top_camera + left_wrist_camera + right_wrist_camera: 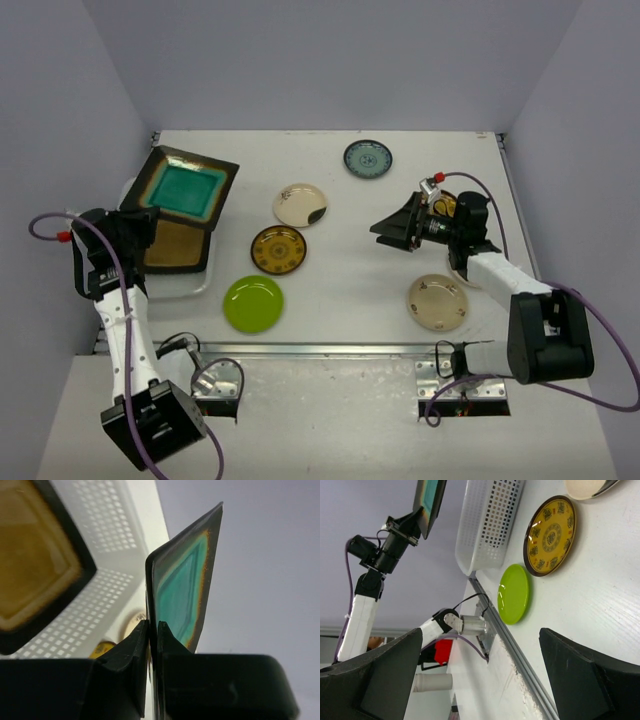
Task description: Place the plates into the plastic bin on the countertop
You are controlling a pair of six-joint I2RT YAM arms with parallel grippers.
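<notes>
Pinching the teal plate (182,595) by its edge, the left gripper (152,630) held it tilted above the bin (110,585) containing the amber plate (30,555); the right gripper (390,232) gaped wide.

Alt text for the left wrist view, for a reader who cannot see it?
The left hand grips the teal square plate by its rim, holding it on edge. Behind it, the white slotted plastic bin holds the amber square plate.

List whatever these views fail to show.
- Top view: a plate behind the right arm, mostly hidden; pattern unreadable.
- Top view: bin interior, covered by the amber plate and teal plate.
- Right wrist: cream plate, cut off by the top edge.
</notes>
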